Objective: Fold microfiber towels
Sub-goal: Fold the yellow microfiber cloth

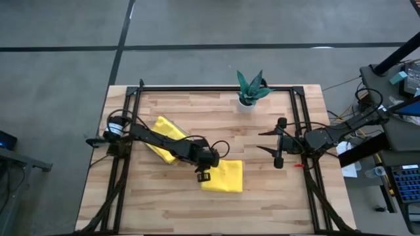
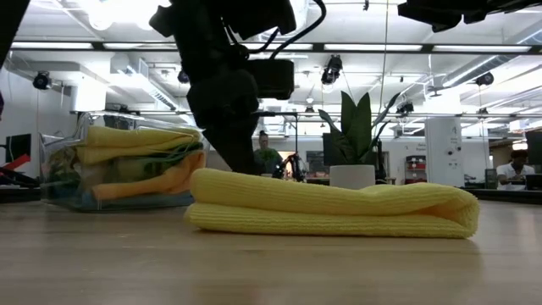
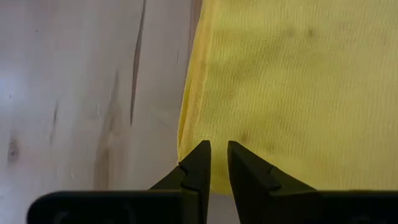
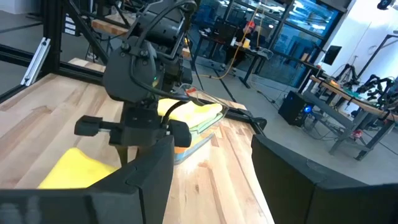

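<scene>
A yellow towel (image 1: 224,176) lies folded in several layers on the table near its middle; in the low view (image 2: 339,210) its fold faces right. My left gripper (image 1: 202,174) points down over the towel's left edge near a corner (image 3: 186,134), its fingers (image 3: 200,158) only a narrow gap apart. More towels, yellow on top (image 2: 135,137) with green and orange below, lie stacked in a clear tray (image 2: 59,182) at the left, under my left arm (image 1: 164,134). My right gripper (image 1: 279,141) is half open and empty at the table's right side. My left gripper comes at the folded yellow towel from above, its fingertips (image 3: 231,155) over the towel's left edge next to a corner. The cloth lies flat and unbunched between them. I cannot tell whether the tips touch it.
A small teal-leaved plant in a white pot (image 1: 251,90) stands at the table's far edge. A dark frame (image 1: 216,87) runs along the far edge and both sides. Bare wood lies between the towel and my right gripper and along the near edge (image 1: 197,210).
</scene>
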`<state>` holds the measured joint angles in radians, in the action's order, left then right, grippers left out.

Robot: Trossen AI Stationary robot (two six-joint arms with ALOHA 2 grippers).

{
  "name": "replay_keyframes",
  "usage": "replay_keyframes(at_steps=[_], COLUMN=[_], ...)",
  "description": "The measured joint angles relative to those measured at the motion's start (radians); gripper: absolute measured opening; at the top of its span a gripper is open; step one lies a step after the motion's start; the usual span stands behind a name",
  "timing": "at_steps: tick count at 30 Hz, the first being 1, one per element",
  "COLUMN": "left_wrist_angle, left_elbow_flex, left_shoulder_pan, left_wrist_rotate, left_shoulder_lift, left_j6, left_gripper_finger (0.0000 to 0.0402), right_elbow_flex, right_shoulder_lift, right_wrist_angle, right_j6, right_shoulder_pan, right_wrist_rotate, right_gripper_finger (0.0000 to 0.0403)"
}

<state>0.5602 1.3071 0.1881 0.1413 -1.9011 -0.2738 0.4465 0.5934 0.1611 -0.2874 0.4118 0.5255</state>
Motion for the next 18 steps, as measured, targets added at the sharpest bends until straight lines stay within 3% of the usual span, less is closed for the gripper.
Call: replay_keyframes(at_steps=[6,18], left_wrist_angle=[0.039,0.034], left_elbow_flex=[-0.001,0.015], left_shoulder_pan=[0.0,-0.001], left_wrist_rotate=[0.053,0.05], left_shoulder_lift=[-0.005,0.01], left_j6=[-0.001,0.0], left_gripper_finger=[0.004,0.004], right_elbow_flex=[0.0,0.0], right_shoulder_lift=[0.0,0.0], right_wrist_angle=[0.0,0.0], right_j6=[0.0,-0.001], right_shoulder_pan=[0.0,0.0], right_wrist_rotate=[0.0,0.0], right_gripper_finger=[0.0205,0.0205])
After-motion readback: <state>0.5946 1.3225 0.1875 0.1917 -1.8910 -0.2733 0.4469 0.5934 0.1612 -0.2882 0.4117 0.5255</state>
